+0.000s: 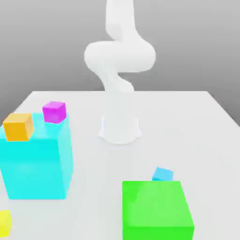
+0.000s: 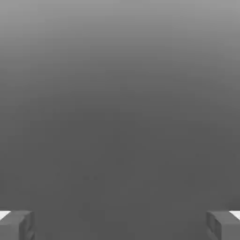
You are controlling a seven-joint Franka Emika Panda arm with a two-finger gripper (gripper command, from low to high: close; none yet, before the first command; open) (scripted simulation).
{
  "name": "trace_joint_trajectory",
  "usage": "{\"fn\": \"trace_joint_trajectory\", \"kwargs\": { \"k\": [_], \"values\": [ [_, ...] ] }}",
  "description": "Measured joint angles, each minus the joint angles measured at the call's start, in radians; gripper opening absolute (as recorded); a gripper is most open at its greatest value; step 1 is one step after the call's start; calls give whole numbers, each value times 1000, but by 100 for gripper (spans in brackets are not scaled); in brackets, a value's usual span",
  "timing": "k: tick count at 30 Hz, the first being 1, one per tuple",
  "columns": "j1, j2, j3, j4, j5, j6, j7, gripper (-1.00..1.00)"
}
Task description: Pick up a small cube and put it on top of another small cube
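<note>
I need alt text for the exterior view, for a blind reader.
A white robot arm stands on a white table. A large cyan block carries an orange cube and a magenta cube; a small blue cube sits behind a green block.

so the arm's base [image 1: 119, 129] sits mid-worktop [image 1: 187, 122], toward the back. On the exterior view's left there's a big block [image 1: 37, 164] with two small cubes on top, one [image 1: 18, 126] at its left edge, the other [image 1: 54, 112] further back. Front right is another big block [image 1: 155, 211], with a small cube [image 1: 163, 174] just behind it. One more small cube [image 1: 4, 222] sits at the front left corner
</note>
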State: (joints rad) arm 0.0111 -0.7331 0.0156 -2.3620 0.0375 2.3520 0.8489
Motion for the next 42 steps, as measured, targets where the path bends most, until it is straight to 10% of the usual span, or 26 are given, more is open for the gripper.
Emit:
{"fn": "trace_joint_trajectory", "kwargs": {
  "k": [15,20,25,26,33,42],
  "values": [
    [71,505,255,-444,137,389,468,0],
    [80,751,281,-541,-73,577,768,0],
    [253,938,63,-513,-263,727,916,0],
    [281,964,33,-509,-272,749,925,-100],
    [287,965,28,-508,-274,752,927,-100],
    [242,670,111,-552,-9,500,701,-100]
  ]
}}
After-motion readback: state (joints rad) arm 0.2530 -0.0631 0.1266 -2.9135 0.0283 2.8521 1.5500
